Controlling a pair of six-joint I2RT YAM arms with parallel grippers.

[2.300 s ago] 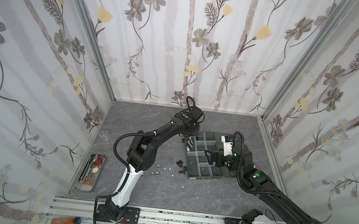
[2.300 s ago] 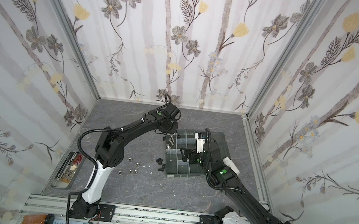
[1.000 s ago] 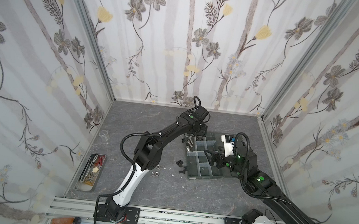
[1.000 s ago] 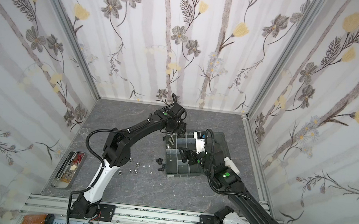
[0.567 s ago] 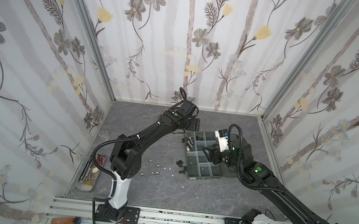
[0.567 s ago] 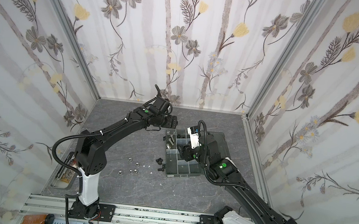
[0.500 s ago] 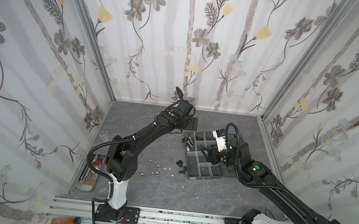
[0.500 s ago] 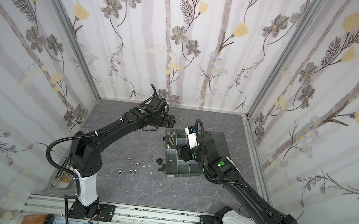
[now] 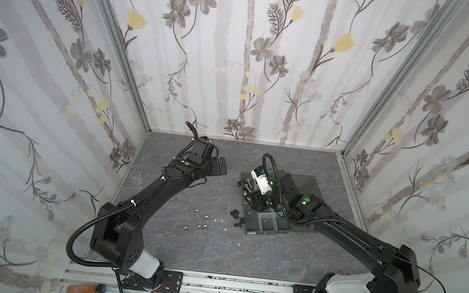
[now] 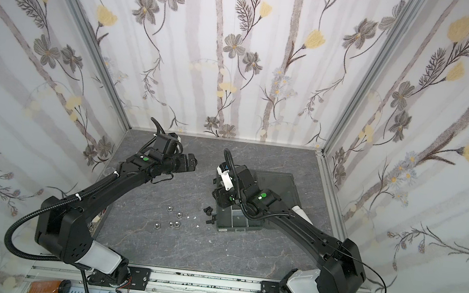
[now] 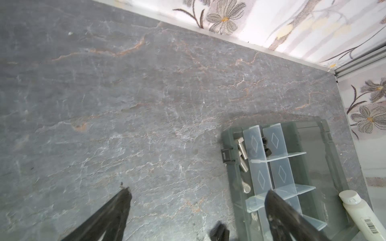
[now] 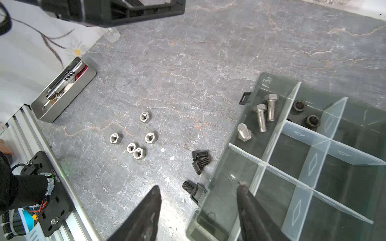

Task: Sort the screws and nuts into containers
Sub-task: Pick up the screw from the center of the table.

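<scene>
Toward eleven o'clock on the veined grey bench [image 9: 215,250], the left pincer [image 11: 197,191] hangs wide open and empty. Shiny six-sided silver nuts [image 12: 150,137] lie loose near centre; matte black bolts [image 12: 201,154] lie by the eight o'clock side of the box [image 12: 227,171], where the right pincer [image 12: 198,185] hovers part-open, holding nothing, probably to fetch one. Steel bolts [image 12: 261,119] and black nuts [image 12: 312,121] sit in separate clear-walled compartments.

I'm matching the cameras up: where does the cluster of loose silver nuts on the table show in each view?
In a top view: silver nuts on the table, beside the organizer box.
In a top view: same spot, beside the box.
Left wrist: not in it; the box shows.
Right wrist: nuts between the metal tray and the box.
Shared landmark: the organizer box.
</scene>
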